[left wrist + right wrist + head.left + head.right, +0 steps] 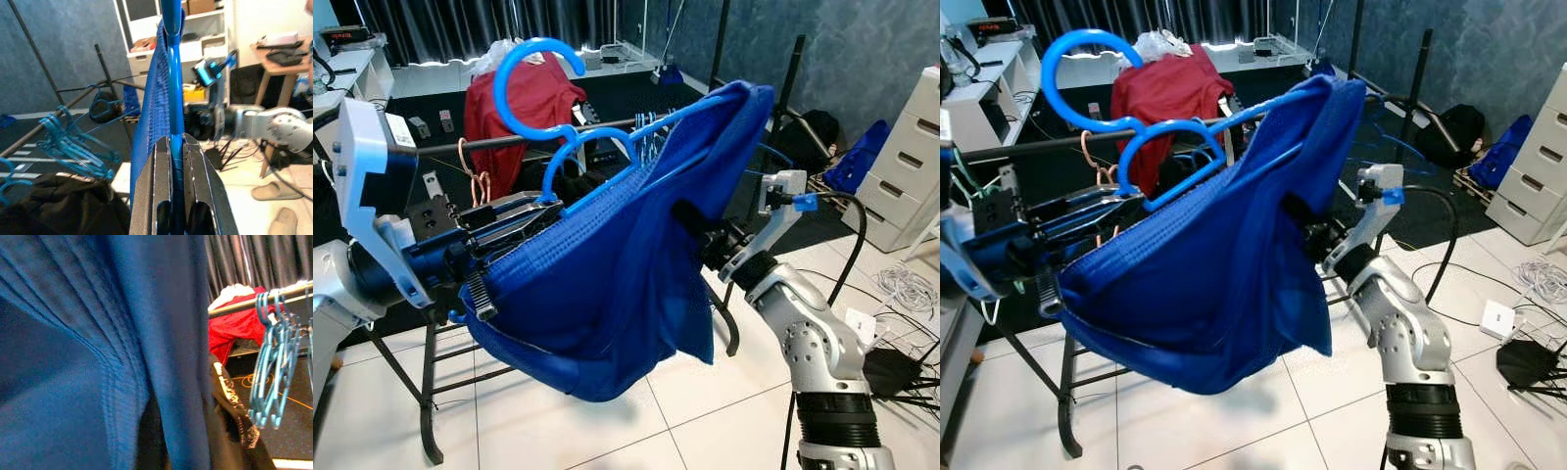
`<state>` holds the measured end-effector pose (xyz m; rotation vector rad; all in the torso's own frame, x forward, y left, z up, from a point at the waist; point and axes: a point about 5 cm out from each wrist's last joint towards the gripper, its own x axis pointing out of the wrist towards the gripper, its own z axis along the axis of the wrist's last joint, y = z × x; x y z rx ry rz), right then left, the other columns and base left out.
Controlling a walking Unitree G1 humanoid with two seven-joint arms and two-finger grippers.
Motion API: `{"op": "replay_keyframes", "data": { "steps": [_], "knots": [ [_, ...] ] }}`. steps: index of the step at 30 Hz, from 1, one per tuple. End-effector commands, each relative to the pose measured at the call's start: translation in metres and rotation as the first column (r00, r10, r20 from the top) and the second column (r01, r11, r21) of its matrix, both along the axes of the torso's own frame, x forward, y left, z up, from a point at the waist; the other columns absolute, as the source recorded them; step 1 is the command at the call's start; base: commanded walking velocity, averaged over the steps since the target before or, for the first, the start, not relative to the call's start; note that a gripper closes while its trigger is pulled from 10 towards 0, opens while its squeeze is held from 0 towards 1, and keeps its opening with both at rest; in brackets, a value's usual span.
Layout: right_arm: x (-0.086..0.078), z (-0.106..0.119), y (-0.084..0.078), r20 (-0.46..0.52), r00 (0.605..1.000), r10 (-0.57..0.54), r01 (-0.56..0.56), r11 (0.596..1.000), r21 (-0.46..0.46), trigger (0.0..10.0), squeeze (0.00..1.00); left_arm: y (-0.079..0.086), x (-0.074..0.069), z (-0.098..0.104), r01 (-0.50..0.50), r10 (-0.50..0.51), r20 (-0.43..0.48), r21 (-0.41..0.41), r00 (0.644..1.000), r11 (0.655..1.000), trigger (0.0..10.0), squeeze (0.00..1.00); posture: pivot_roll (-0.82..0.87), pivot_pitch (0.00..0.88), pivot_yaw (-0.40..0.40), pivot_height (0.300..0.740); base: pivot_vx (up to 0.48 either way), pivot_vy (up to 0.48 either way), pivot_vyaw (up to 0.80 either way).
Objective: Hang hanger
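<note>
Left pincer (177, 161) clamps the blue hanger (607, 162) bearing the blue garment (607, 284); its hook sits above the rail (509, 142), not yet hung. Right pincer's state: cannot tell.

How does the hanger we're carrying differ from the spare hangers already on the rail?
The held hanger carries a blue garment; the spare hangers are bare. It is clamped in the left pincer, tilted, its hook off the rail; the spares hang bunched from it. Most are blue.
</note>
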<state>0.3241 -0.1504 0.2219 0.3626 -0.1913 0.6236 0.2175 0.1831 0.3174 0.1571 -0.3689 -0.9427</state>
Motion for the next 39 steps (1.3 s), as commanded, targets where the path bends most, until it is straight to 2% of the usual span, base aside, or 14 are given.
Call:
{"op": "replay_keyframes", "data": {
  "steps": [1, 8, 11, 13, 14, 20, 23, 26, 30, 33, 36, 37, 38, 39],
  "knots": [
    [0.001, 0.006, -0.001, 0.019, 1.000, -0.002, 0.002, 1.000, 0.028, 0.0, 0.00, 0.006, 0.002, -0.002, -0.050, 0.050, 0.005, 0.057, 0.999, 0.997, 10.0, 0.00, -0.01, 0.000, -0.001, 0.740, 0.000, 0.000, 0.00],
    [0.000, 0.014, -0.004, 0.039, 0.999, 0.010, -0.012, 0.999, 0.052, 0.0, 0.00, 0.029, 0.015, -0.020, -0.216, 0.219, 0.008, 0.214, 0.976, 0.953, 10.0, 0.00, -0.01, 0.000, -0.001, 0.740, 0.000, 0.000, 0.00],
    [0.000, 0.017, -0.007, 0.048, 0.999, 0.006, -0.009, 0.998, 0.061, 0.0, 0.00, 0.047, 0.019, -0.034, -0.318, 0.310, 0.086, 0.396, 0.947, 0.862, 10.0, 0.00, -0.02, 0.000, -0.002, 0.740, 0.000, 0.000, 0.00],
    [0.000, 0.017, -0.007, 0.048, 0.999, 0.006, -0.009, 0.998, 0.061, 0.0, 0.00, 0.047, 0.019, -0.034, -0.318, 0.310, 0.086, 0.396, 0.947, 0.862, 10.0, 0.00, -0.02, 0.000, -0.002, 0.740, 0.000, 0.000, 0.00],
    [-0.001, 0.020, -0.009, 0.054, 0.999, 0.002, -0.005, 0.998, 0.068, 0.0, 0.00, 0.057, 0.019, -0.041, -0.352, 0.322, 0.148, 0.495, 0.935, 0.795, 10.0, 0.00, -0.01, 0.000, -0.003, 0.740, 0.000, 0.000, 0.00],
    [0.001, 0.025, -0.019, 0.060, 0.998, -0.029, 0.024, 0.997, 0.073, 0.0, 0.00, 0.059, -0.003, -0.035, -0.222, 0.190, 0.115, 0.519, 0.975, 0.826, 10.0, 0.00, -0.01, 0.000, -0.008, 0.740, 0.000, 0.000, 0.00],
    [0.003, 0.024, -0.025, 0.048, 0.997, -0.056, 0.052, 0.996, 0.070, 0.0, 0.00, 0.056, -0.025, -0.015, -0.047, 0.037, 0.033, 0.349, 0.999, 0.936, 10.0, 0.00, -0.01, 0.001, -0.006, 0.740, 0.000, 0.000, 0.00],
    [0.003, 0.022, -0.027, 0.039, 0.997, -0.067, 0.064, 0.996, 0.069, 0.0, 0.00, 0.057, -0.040, -0.011, 0.096, -0.095, -0.016, 0.259, 0.995, 0.961, 10.0, 0.00, -0.01, 0.001, -0.004, 0.740, 0.000, 0.000, 0.00],
    [0.004, 0.014, -0.024, 0.011, 0.997, -0.074, 0.073, 0.996, 0.057, 0.0, 0.00, 0.061, -0.044, 0.007, 0.175, -0.173, 0.097, -0.018, 0.980, 0.984, 10.0, 0.00, -0.01, 0.001, -0.002, 0.740, 0.000, 0.000, 0.00],
    [0.002, 0.007, -0.014, -0.010, 0.999, -0.046, 0.046, 0.998, 0.038, 0.0, 0.00, 0.059, -0.032, 0.020, 0.183, -0.115, 0.228, -0.304, 0.967, 0.935, 10.0, 0.00, -0.01, 0.001, -0.002, 0.740, 0.000, 0.000, 0.00],
    [0.001, 0.005, -0.009, -0.014, 0.999, -0.030, 0.031, 0.999, 0.035, 0.0, 0.00, 0.055, -0.024, 0.017, 0.161, -0.069, 0.239, -0.392, 0.969, 0.906, 10.0, 0.00, -0.01, 0.000, 0.000, 0.740, 0.000, 0.000, 0.00],
    [0.000, 0.004, -0.004, -0.019, 1.000, -0.013, 0.014, 0.999, 0.034, 0.0, 0.00, 0.053, -0.011, 0.015, 0.120, 0.006, 0.223, -0.547, 0.975, 0.829, 10.0, 0.00, -0.01, 0.000, -0.003, 0.740, 0.000, 0.000, 0.00],
    [0.000, 0.004, -0.004, -0.019, 1.000, -0.013, 0.014, 0.999, 0.034, 0.0, 0.00, 0.053, -0.011, 0.015, 0.120, 0.006, 0.223, -0.547, 0.975, 0.829, 10.0, 0.00, -0.01, 0.000, -0.003, 0.740, 0.000, 0.000, 0.00],
    [-0.001, 0.003, 0.000, -0.023, 1.000, 0.002, -0.001, 0.999, 0.035, 0.0, 0.00, 0.050, 0.002, 0.010, 0.072, 0.066, 0.178, -0.671, 0.982, 0.738, 10.0, 0.00, -0.01, 0.000, -0.002, 0.740, 0.000, 0.000, 0.00]
  ]
}}
